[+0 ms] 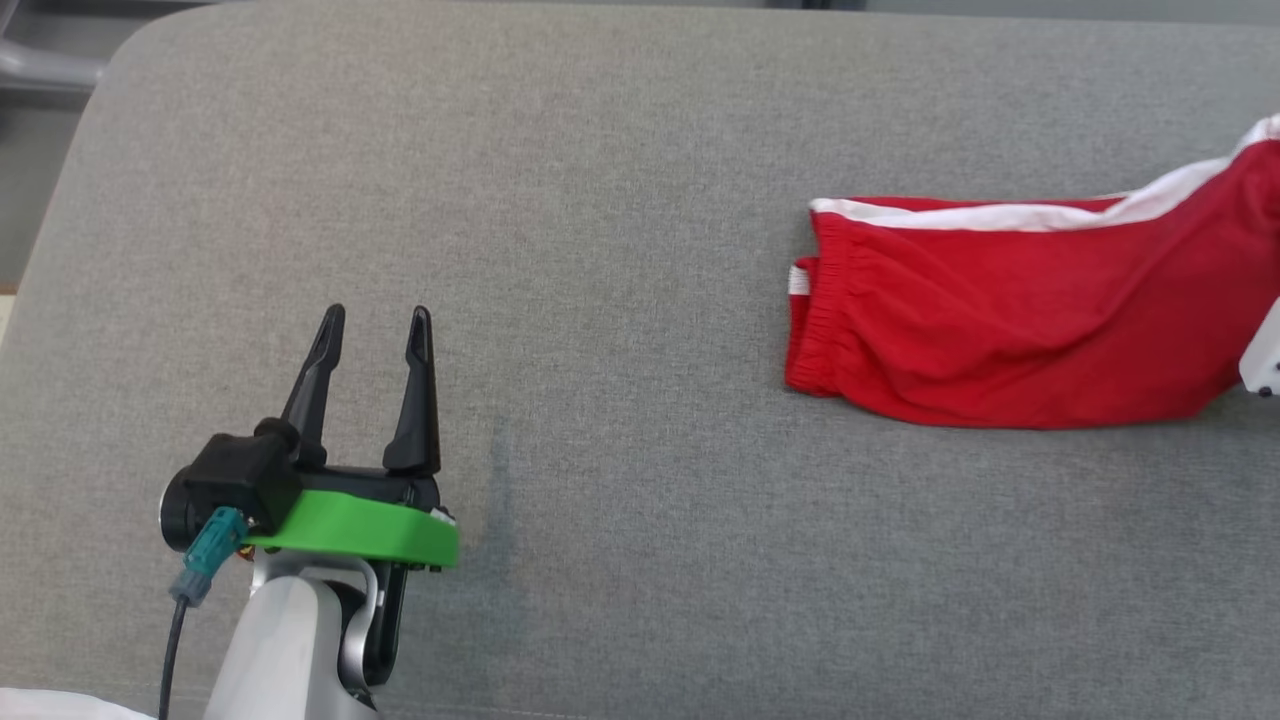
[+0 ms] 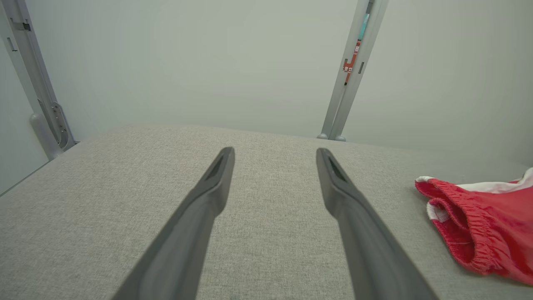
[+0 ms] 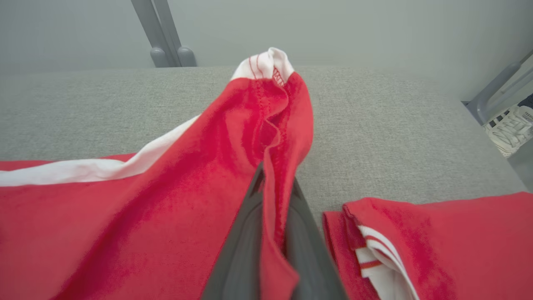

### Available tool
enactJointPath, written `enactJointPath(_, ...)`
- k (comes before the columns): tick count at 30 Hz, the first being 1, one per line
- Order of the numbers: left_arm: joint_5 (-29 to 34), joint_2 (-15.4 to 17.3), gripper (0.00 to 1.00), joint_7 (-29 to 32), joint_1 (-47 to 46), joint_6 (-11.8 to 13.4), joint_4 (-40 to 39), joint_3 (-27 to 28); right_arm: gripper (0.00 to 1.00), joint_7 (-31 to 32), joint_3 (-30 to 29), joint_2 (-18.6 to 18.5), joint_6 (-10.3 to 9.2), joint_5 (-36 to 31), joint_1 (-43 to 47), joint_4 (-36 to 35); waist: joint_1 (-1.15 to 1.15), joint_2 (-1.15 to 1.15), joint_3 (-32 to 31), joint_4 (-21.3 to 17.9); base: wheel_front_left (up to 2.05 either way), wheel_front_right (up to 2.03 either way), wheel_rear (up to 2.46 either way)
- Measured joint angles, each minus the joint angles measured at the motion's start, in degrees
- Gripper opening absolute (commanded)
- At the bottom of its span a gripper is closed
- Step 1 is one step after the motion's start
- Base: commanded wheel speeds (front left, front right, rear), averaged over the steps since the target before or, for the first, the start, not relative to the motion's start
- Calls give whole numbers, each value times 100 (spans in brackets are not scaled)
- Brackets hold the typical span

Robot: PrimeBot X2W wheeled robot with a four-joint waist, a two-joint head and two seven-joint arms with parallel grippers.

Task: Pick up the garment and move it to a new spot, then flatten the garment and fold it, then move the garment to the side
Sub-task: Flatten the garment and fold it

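Observation:
The garment [image 1: 1010,310] is a pair of red shorts with white side stripes, lying on the grey cushion at the right, its elastic waistband [image 2: 458,225] facing left. My right gripper [image 3: 272,179] is shut on a fold of the red cloth, which rises in a peak above its fingers [image 3: 237,258]; in the head view a pale bit of that arm [image 1: 1262,360] pokes in at the right edge. My left gripper [image 1: 376,318] stands open at the lower left, far from the garment, with nothing between its fingers [image 2: 216,179].
The grey fabric surface [image 1: 600,300] spans the whole view, with a rounded corner at the upper left. Metal frame posts [image 2: 347,83] stand behind it against a pale wall. A person's white shoe [image 3: 510,129] shows past the cushion's right edge.

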Motion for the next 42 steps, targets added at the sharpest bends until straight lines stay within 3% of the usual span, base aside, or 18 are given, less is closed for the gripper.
enactJointPath(8,7,0,100,0,165,-5,133,-110,0,500,-392,476,-1,-1051,608,-1283,0,0,-375,-74,0,0,0)
enactJointPath(16,-86,-1,100,0,226,-5,175,-197,0,1209,475,979,-1,-1430,796,-2342,0,0,-535,16,0,0,0)
enactJointPath(23,-129,-3,100,1,221,-5,175,-301,0,1579,1363,1352,0,-1523,455,-2036,0,0,-495,184,0,0,0)
enactJointPath(31,-174,-3,100,0,212,-7,214,-355,0,1505,1722,1693,-1,-1708,169,-1151,0,0,-440,446,0,0,0)
enactJointPath(32,-174,-2,100,0,212,-7,216,-341,9,1495,1759,1730,-1,-1695,157,-1059,0,0,-441,477,0,0,0)
enactJointPath(33,-172,-2,100,0,213,-7,219,-327,45,1500,1798,1770,-1,-1673,149,-979,0,0,-445,501,0,0,0)
enactJointPath(34,-172,-2,100,0,214,-7,220,-322,100,1517,1839,1800,-1,-1639,144,-924,0,0,-453,515,0,0,0)
enactJointPath(38,-168,-2,100,0,227,-5,226,-285,100,1355,1961,2004,-1,-1162,143,-967,0,0,-524,533,0,0,0)
enactJointPath(42,-143,-1,100,0,297,-5,224,-203,100,1090,2206,2176,-1,-249,170,-1469,0,0,-600,477,0,0,0)
